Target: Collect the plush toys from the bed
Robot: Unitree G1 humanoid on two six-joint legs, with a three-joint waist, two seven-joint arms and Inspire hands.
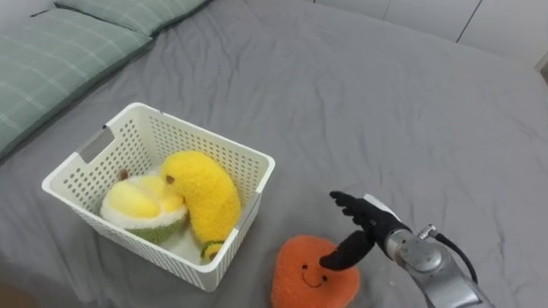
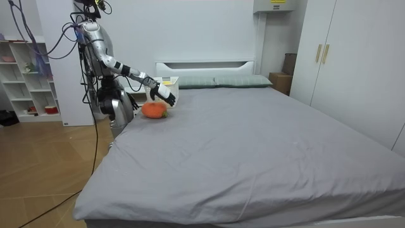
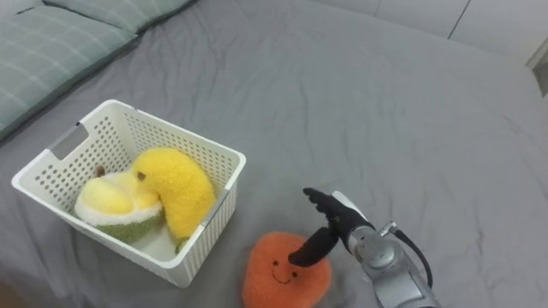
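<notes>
Orange plush toy (image 1: 310, 275): near edge of bed (image 1: 360, 94), beside basket (image 1: 210, 141). Likely soft and light; grasp across top. Right hand (image 1: 366, 224) just above, fingers wide.

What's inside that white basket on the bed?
Two plush toys: a curved yellow one and a pale yellow-green one beside it. They cover most of the basket floor, so anything beneath is hidden.

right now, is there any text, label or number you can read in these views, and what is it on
No text here can be read.
The yellow label on the white box at the top of the room view: too small to read.
The orange plush toy: a stitched smiley face, no letters.
</notes>
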